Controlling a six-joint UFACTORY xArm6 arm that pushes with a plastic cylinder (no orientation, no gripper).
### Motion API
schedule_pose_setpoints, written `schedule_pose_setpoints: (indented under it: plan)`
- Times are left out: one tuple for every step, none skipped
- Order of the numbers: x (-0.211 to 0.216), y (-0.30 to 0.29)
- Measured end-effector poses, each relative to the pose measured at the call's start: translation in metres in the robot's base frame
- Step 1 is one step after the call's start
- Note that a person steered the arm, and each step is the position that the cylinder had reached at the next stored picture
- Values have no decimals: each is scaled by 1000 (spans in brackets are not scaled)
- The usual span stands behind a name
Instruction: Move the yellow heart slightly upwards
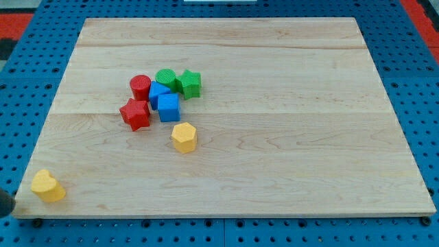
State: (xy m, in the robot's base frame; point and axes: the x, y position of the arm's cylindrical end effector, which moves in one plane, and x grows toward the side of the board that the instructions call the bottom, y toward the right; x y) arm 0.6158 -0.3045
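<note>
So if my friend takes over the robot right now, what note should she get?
My tip is visible at the bottom-left edge of this view, just left of and below the yellow heart.
The yellow heart sits near the wooden board's bottom-left corner, alone.
The yellow hexagon lies nearer the middle, just below the cluster: red star, red cylinder, two blue blocks, green cylinder, green star.
Done: nothing evident. Left: nudge the heart slightly toward the view's top.
</note>
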Motion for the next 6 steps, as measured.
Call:
schedule_pose_setpoints:
  plan:
    - [-5,27]
    - [-5,63]
    - [-12,77]
    - [-30,78]
    - [-24,78]
    - [-11,180]
